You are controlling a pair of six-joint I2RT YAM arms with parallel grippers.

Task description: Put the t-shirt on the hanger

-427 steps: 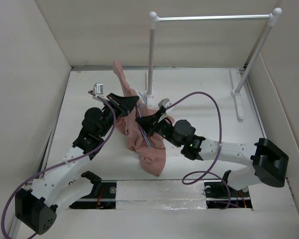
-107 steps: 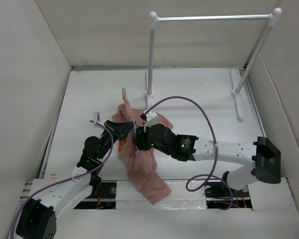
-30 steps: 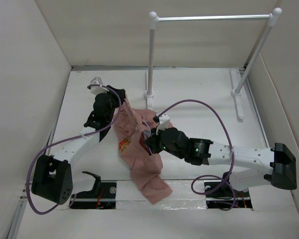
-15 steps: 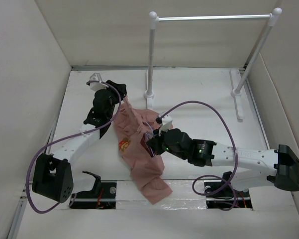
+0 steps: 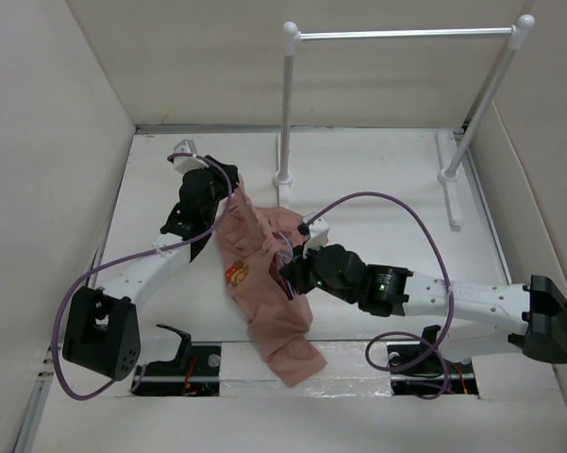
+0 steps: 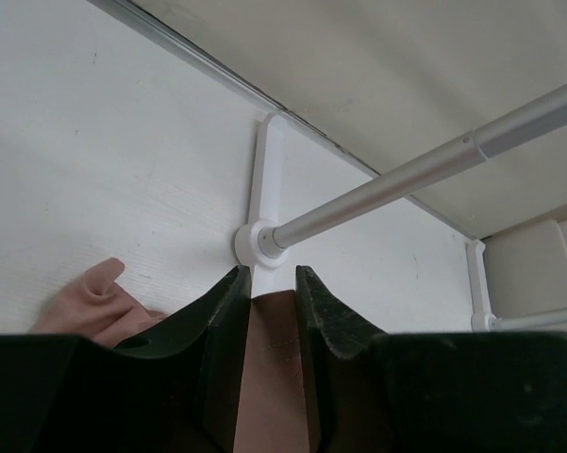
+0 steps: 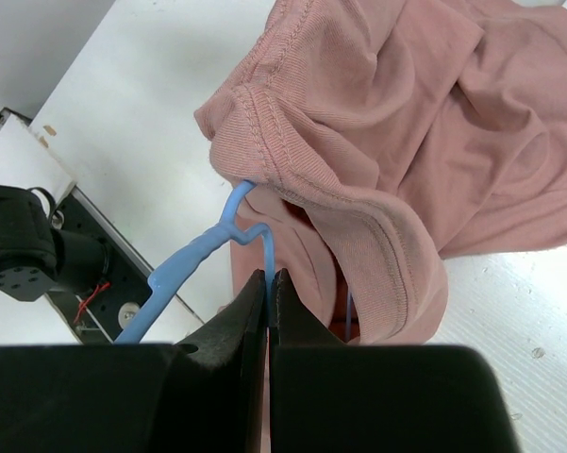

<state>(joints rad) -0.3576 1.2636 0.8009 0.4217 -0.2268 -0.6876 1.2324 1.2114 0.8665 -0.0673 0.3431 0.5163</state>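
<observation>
At the middle of the table (image 5: 377, 179), right fingers (image 7: 250, 311) pinch the hanger (image 7: 193, 260) wire poking out the t-shirt (image 5: 264, 283) collar. Left fingers (image 6: 225, 321) clamp cloth up at 11 o'clock from there.

Before rack (image 5: 285, 104), t-shirt (image 5: 267, 293) over hanger (image 7: 183, 267)

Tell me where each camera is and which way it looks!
Top: high up behind the robot, looking down on the table, rack and shirt; the left arm and right arm show.
Left wrist: on the left arm, looking along the left tool to the rack's foot; its dark fingers show, with the shirt between them.
Right wrist: on the right arm, looking down at the shirt and the blue hanger; the right tool shows, shut on the hanger.
Shared: all three see the shirt; top and left wrist both see the rack.
</observation>
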